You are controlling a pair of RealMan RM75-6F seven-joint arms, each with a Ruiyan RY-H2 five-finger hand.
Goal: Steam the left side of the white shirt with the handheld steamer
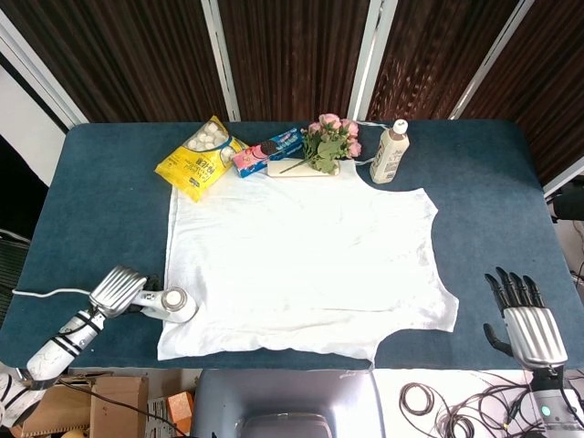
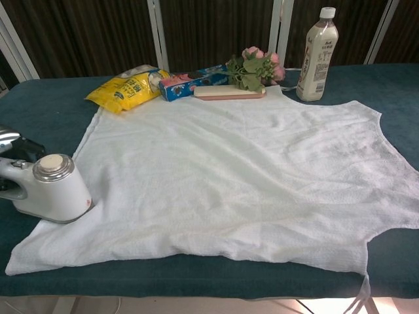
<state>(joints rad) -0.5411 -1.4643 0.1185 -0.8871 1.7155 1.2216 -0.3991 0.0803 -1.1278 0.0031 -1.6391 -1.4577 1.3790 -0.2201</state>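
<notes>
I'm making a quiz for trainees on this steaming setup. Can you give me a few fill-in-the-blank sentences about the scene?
1. The handheld steamer is held by the robot's ____ hand.
2. The steamer's head rests at the white shirt's ____ edge.
3. The right hand holds ____.
4. The bottle stands ____ on the table.

Missing words: left; left; nothing; upright

In the chest view the left hand [image 2: 8,152] is cut off by the left edge — its grip on the steamer [image 2: 49,190] cannot be judged there. The right hand [image 1: 527,327] is missed entirely by that view. Print on the bottle [image 1: 390,153] is too small to be read.
</notes>
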